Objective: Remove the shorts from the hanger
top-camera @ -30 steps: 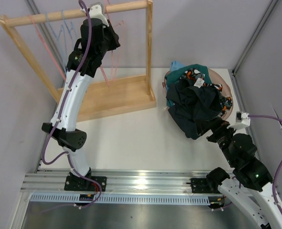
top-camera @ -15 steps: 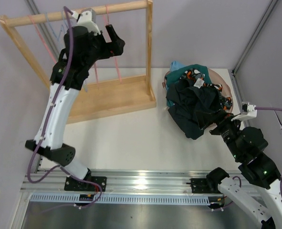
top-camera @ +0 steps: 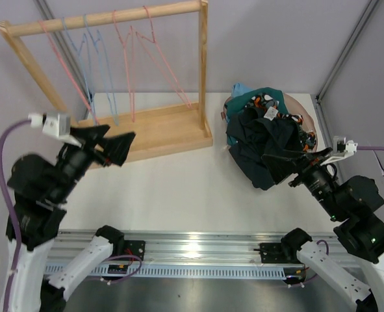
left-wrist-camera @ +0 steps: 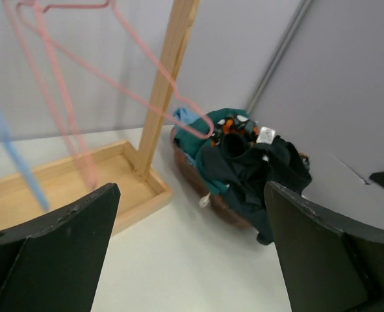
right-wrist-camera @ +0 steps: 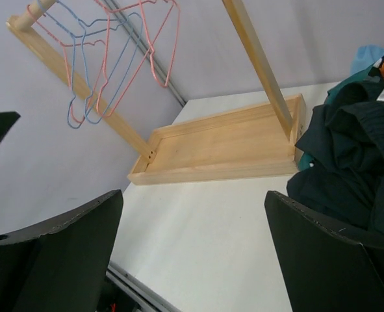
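The shorts (top-camera: 269, 140) are lying heaped in the basket (top-camera: 307, 109) at the table (top-camera: 179, 188)'s far right edge, dark cloth overhanging its near rim; the hangers (top-camera: 133, 58) are hanging bare. The left gripper (top-camera: 110, 144) and right gripper (top-camera: 288, 170) are gaping wide, empty. The right one, hanging high above the table, is staying well clear of the cloth. The right wrist view is showing the hangers sharply; the left's is blurring them.

The rack (top-camera: 159, 130) stands at the far left of the table (top-camera: 192, 188), with the hangers (top-camera: 132, 71) hooked on its top rail, above its base. The basket (top-camera: 305, 107) sits at the far right, apart from the rack. The shorts (top-camera: 266, 140) lie heaped in it, spilling over its near rim. The left gripper (top-camera: 114, 140) hovers before the rack's left end. The right gripper (top-camera: 286, 169) is in front of the heap and well above it.
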Robot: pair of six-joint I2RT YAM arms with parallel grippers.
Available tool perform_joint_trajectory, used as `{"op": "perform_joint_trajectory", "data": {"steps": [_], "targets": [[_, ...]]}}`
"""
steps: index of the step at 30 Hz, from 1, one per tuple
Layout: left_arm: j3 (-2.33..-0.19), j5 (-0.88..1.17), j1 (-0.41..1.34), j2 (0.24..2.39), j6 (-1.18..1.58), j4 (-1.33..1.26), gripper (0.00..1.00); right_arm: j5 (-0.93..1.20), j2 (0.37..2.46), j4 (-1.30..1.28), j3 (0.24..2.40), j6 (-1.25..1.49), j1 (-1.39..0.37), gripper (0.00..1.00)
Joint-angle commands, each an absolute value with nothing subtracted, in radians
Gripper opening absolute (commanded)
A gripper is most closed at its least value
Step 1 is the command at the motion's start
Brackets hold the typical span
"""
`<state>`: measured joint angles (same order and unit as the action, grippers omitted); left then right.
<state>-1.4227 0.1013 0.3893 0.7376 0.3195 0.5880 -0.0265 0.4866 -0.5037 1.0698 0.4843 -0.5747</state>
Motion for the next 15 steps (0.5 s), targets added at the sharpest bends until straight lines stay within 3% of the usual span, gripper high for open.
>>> {"op": "perform_joint_trajectory", "data": {"steps": [1,8,15], "targets": [[-1.196,0.000,0.383,0.541,0.272,0.575,0.99,0.020,0.453,-0.537,1.068,0.471,-0.578,0.99],[-0.898,-0.176,0.383,0.154,0.287,0.558,0.99,-0.118,0.336,-0.649,0.970,0.476,-0.577,0.99],[-0.757,-0.181,0.383,0.005,0.310,0.604,0.99,-0.198,0.233,-0.667,0.873,0.486,-0.580,0.99]]}}
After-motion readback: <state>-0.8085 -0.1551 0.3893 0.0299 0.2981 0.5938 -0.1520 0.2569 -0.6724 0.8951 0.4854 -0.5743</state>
